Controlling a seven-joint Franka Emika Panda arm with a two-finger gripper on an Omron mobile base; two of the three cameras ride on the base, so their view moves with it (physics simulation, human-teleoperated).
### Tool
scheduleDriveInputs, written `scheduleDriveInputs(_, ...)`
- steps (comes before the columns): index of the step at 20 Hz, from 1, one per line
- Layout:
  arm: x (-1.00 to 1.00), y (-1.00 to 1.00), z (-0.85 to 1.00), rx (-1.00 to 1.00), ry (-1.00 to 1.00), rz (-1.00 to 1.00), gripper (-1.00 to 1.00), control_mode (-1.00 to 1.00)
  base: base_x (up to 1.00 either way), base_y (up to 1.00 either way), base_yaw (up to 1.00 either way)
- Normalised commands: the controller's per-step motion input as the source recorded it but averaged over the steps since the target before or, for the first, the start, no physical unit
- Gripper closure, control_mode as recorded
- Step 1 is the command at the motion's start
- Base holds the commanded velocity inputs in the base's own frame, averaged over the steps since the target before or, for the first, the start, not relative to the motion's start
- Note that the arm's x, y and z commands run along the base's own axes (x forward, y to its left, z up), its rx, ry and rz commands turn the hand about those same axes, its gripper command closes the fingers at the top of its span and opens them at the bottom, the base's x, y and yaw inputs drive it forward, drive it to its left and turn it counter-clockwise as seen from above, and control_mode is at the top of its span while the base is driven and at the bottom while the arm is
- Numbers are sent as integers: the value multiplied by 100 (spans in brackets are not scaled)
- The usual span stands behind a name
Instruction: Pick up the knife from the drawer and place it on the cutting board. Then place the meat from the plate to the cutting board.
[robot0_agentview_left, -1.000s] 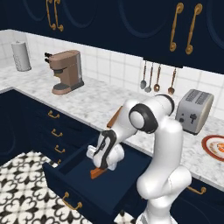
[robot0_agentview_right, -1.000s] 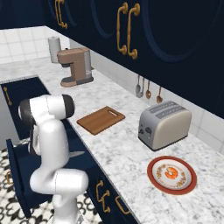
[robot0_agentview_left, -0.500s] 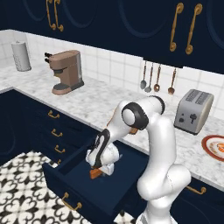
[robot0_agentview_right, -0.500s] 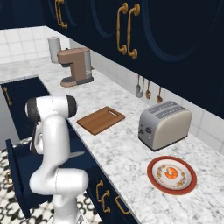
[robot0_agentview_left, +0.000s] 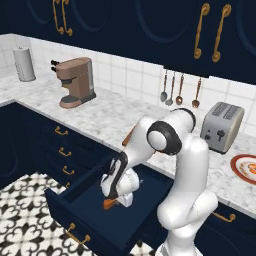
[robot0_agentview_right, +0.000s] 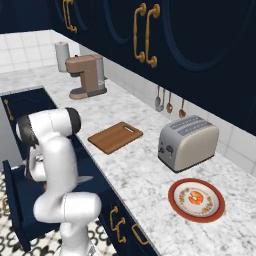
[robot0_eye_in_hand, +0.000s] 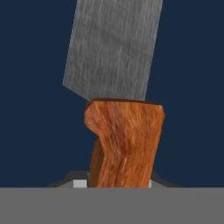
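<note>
Down inside the open drawer (robot0_agentview_left: 75, 200) I have the gripper (robot0_agentview_left: 114, 199) reaching low, and from the hand camera the knife (robot0_eye_in_hand: 116, 109) sits right in front of it, its orange-brown handle running down between the finger tips and the grey blade pointing away over the dark navy drawer floor. The tips themselves are almost wholly hidden behind the handle, so I cannot tell whether they are clamped on it or merely standing at its sides. In the left base view a bit of the orange handle shows just below the hand, inside the drawer. The arm bends down from the counter edge into that drawer. Up on the marble counter (robot0_agentview_right: 140, 170) the cutting board (robot0_agentview_right: 115, 137) lies flat, with nothing on it, its slotted short edge toward the wall. Farther along to the right stands a silver toaster (robot0_agentview_right: 188, 142), and beyond it the plate (robot0_agentview_right: 195, 199) with the small orange-red meat (robot0_agentview_right: 196, 196) at its middle. A brown coffee machine (robot0_agentview_left: 75, 81) and a paper towel roll (robot0_agentview_left: 24, 64) stand at the far left of the counter, and utensils (robot0_agentview_left: 179, 90) hang on the tiled wall.
</note>
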Motion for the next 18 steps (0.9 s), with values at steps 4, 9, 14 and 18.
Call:
scheduleDriveInputs(4,-52,13,100,7,-18,-5,100,-100,0,0,0)
scheduleDriveInputs(9,-30,1,100,10,-6,-3,100,-100,0,0,0)
scheduleDriveInputs(14,-20,2,100,6,1,0,100,-100,0,0,0)
scheduleDriveInputs(18,-4,0,100,0,-2,-3,100,-100,0,0,0)
